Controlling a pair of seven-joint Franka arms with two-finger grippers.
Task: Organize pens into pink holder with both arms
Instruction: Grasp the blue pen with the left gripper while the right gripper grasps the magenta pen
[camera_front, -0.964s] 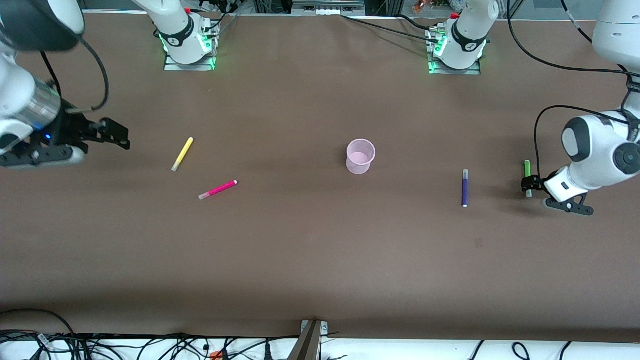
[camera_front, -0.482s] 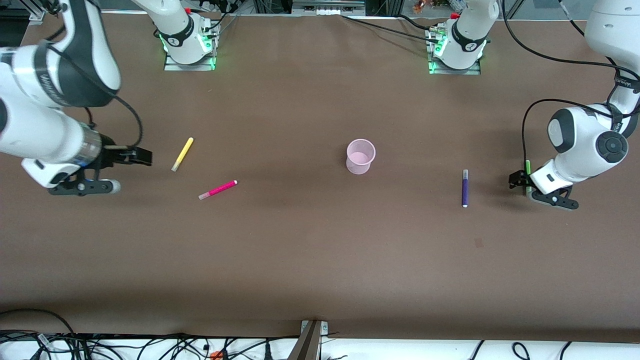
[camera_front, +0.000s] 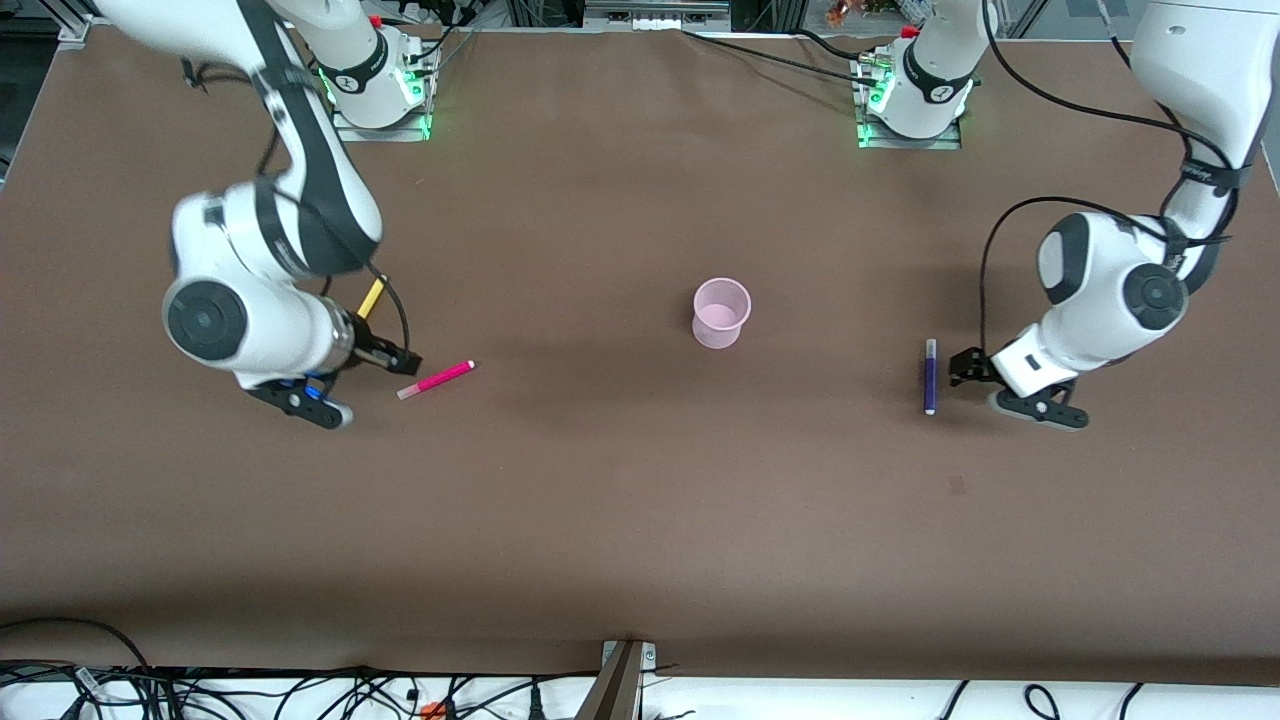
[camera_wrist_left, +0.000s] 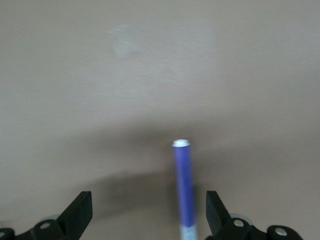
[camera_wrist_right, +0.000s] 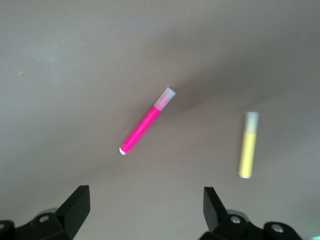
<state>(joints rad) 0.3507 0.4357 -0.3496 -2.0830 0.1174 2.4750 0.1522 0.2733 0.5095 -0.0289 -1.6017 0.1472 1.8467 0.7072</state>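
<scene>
The pink holder (camera_front: 722, 312) stands upright at the table's middle. The magenta pen (camera_front: 436, 379) lies toward the right arm's end. The yellow pen (camera_front: 371, 297) lies farther from the front camera, partly hidden by the right arm. My right gripper (camera_front: 400, 360) is open and empty, well above the table beside the magenta pen's pale end. Its wrist view shows the magenta pen (camera_wrist_right: 146, 128) and the yellow pen (camera_wrist_right: 248, 145) ahead of the gripper (camera_wrist_right: 145, 205). The dark purple pen (camera_front: 930, 376) lies toward the left arm's end. My left gripper (camera_front: 962, 368) is open beside it. In the left wrist view the purple pen (camera_wrist_left: 183, 187) lies between the open fingers of the gripper (camera_wrist_left: 145, 210). The lime green pen is hidden.
The brown table (camera_front: 640, 520) bears only the pens and the holder. The two arm bases (camera_front: 378, 85) (camera_front: 910, 95) stand at the edge farthest from the front camera. Cables run along the edge nearest to it.
Both arms swung in toward the table's middle. The left gripper went from the green pen to the purple pen. The right gripper passed the yellow pen and came down by the magenta pen.
</scene>
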